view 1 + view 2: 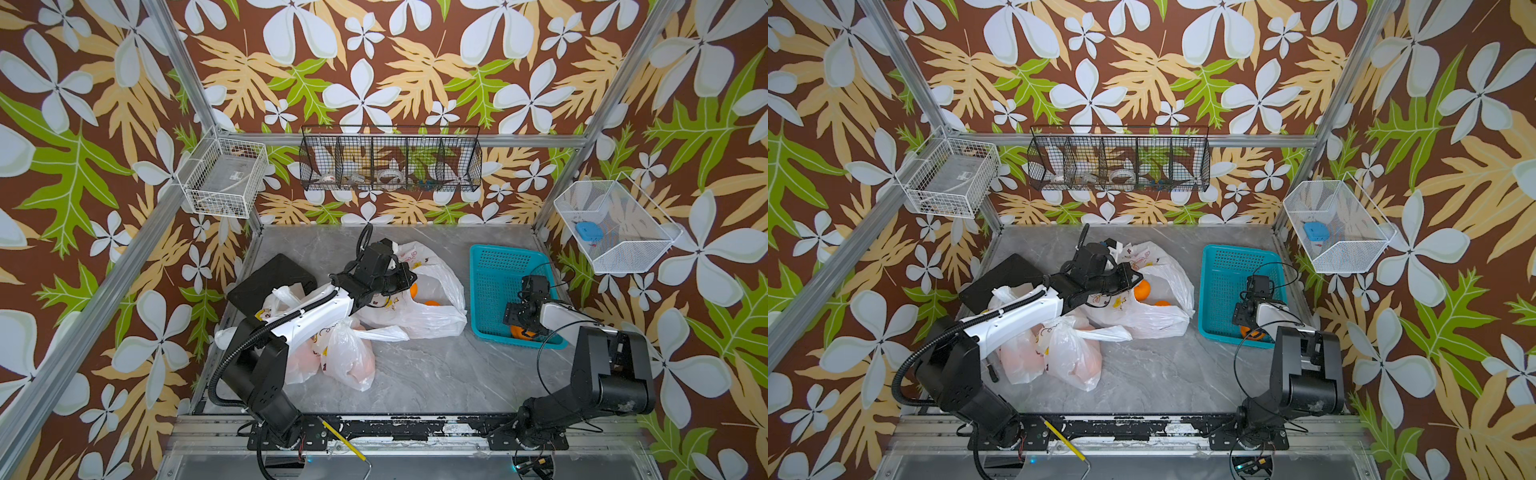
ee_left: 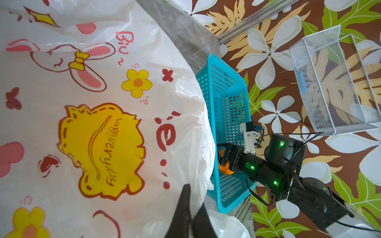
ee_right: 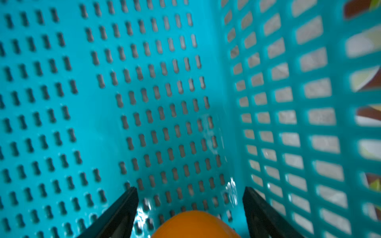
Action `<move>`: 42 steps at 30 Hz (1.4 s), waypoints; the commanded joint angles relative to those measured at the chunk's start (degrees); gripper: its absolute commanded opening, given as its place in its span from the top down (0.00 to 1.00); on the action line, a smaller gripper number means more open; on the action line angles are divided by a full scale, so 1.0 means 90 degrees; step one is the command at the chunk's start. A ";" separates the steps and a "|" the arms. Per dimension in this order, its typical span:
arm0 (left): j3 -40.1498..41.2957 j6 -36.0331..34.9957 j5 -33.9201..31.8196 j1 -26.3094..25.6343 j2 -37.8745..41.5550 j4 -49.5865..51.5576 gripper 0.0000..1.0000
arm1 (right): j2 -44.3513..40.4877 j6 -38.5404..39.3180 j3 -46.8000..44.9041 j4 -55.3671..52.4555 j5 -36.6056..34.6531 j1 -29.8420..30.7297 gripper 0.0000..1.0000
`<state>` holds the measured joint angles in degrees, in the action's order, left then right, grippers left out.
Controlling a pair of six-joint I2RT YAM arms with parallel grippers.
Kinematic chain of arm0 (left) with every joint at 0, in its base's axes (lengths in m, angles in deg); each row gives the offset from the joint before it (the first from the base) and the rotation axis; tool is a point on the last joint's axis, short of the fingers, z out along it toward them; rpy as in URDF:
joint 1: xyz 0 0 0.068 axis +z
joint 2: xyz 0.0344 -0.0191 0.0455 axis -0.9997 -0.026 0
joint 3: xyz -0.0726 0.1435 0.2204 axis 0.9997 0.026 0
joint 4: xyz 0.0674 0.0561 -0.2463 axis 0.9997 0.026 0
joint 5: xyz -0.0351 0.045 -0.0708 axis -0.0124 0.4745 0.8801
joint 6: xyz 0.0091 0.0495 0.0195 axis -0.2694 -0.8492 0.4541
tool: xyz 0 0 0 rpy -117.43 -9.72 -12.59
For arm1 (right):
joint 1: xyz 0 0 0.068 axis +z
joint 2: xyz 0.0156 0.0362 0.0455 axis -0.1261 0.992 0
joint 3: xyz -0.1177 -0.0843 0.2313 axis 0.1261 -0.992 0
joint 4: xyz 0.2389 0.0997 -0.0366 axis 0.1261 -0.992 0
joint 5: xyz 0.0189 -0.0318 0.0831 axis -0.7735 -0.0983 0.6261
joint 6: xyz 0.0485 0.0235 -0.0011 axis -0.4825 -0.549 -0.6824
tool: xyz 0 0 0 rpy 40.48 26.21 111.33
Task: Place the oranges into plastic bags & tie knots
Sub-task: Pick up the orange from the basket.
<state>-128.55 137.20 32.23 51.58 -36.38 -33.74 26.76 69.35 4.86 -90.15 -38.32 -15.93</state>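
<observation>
Sitting nearest, the filled plastic bags [image 1: 348, 360] lie side by side. Beyond, right gripper [image 3: 189, 190] straddles an orange [image 3: 195, 224] in the teal basket [image 1: 494, 266], jaws apart. Farther back, left gripper [image 2: 191, 197] is pinched tight on the open bag [image 1: 432, 318], with two oranges [image 1: 432, 303] inside.

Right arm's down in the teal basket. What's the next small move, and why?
Probably close the right tool on the orange: its jaws stand open either side of the fruit on the basket floor, not yet touching it. The left tool is shut on the rim of the open bag, so the mouth looks ready to receive it.
</observation>
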 commanded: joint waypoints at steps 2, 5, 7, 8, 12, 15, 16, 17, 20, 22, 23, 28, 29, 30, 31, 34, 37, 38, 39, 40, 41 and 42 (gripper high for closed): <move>0.0056 -0.0046 0.0010 0.0011 0.0082 -0.0069 1.00 | 0.0031 -0.0005 0.0016 -0.0005 0.0371 -0.0001 0.20; 0.0079 -0.0060 -0.0006 0.0011 0.0095 -0.0056 1.00 | -0.0184 0.0029 -0.0003 -0.0268 0.0450 0.0004 0.14; 0.0066 -0.0057 -0.0005 0.0011 0.0095 -0.0047 1.00 | -0.0388 0.0043 -0.0036 -0.0431 0.0448 0.0004 0.09; 0.0063 -0.0064 0.0000 0.0011 0.0095 -0.0045 1.00 | -0.0504 0.0034 -0.0060 -0.0536 0.0462 0.0003 0.07; 0.0073 -0.0080 0.0010 0.0011 0.0111 -0.0043 1.00 | -0.0755 -0.0035 -0.0119 -0.1034 0.0645 0.0003 0.05; 0.0066 -0.0123 0.0009 0.0014 0.0144 -0.0044 1.00 | -0.0799 -0.0114 -0.0049 -0.1278 0.0822 0.0004 0.05; 0.0053 -0.0133 0.0019 0.0011 0.0144 -0.0028 1.00 | -0.0770 -0.0138 0.0001 -0.1386 0.0841 0.0001 0.05; 0.0039 -0.0167 0.0028 0.0008 0.0142 -0.0008 1.00 | -0.0731 -0.0151 0.0036 -0.1492 0.0858 -0.0001 0.05; 0.0040 -0.0201 0.0104 0.0011 0.0112 0.0012 1.00 | -0.0692 -0.0190 -0.0004 -0.1580 0.0959 -0.0001 0.07; 0.0014 -0.0238 0.0149 0.0011 0.0077 0.0024 1.00 | -0.0624 -0.0208 -0.0005 -0.1564 0.0971 0.0003 0.10; -0.0014 -0.0258 0.0163 0.0015 0.0059 0.0056 1.00 | -0.0593 -0.0209 -0.0022 -0.1543 0.0983 -0.0001 0.11; -0.0068 -0.0280 0.0204 0.0011 0.0044 0.0092 1.00 | -0.0418 -0.0176 -0.0041 -0.1488 0.1184 0.0003 0.31; -0.0069 -0.0280 0.0196 0.0011 0.0044 0.0089 1.00 | -0.0454 -0.0165 -0.0036 -0.1470 0.1199 0.0000 0.36; -0.0082 -0.0280 0.0196 0.0011 0.0042 0.0096 1.00 | -0.0515 -0.0138 -0.0027 -0.1473 0.1216 -0.0001 0.39; -0.0089 -0.0280 0.0195 0.0011 0.0051 0.0098 1.00 | -0.0656 -0.0129 -0.0033 -0.1469 0.1192 0.0017 0.40; -0.0107 -0.0279 0.0220 0.0011 0.0066 0.0112 1.00 | -0.1239 -0.0072 0.0037 -0.1580 0.1266 0.0016 0.41; -0.0124 -0.0385 0.0307 0.0011 0.0076 0.0163 1.00 | -0.1957 -0.0042 0.0151 -0.1652 0.2037 0.0048 0.42; -0.0112 -0.0425 0.0327 0.0011 0.0083 0.0164 1.00 | -0.2212 -0.0072 0.0186 -0.1652 0.2352 0.0124 0.43; -0.0089 -0.0445 0.0348 0.0011 0.0100 0.0178 1.00 | -0.2468 -0.0097 0.0250 -0.1650 0.2724 0.0282 0.43; -0.0067 -0.0464 0.0361 0.0011 0.0117 0.0171 1.00 | -0.2705 -0.0191 0.0335 -0.1644 0.3001 0.0505 0.42; -0.0050 -0.0491 0.0377 0.0011 0.0125 0.0168 1.00 | -0.2877 -0.0305 0.0405 -0.1602 0.3180 0.0739 0.42; -0.0029 -0.0512 0.0386 0.0011 0.0144 0.0168 1.00 | -0.3059 -0.0475 0.0458 -0.1467 0.3373 0.1041 0.42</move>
<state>-128.96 133.92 34.72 51.58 -35.83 -32.23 2.00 67.78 7.92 -104.21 -16.44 -10.12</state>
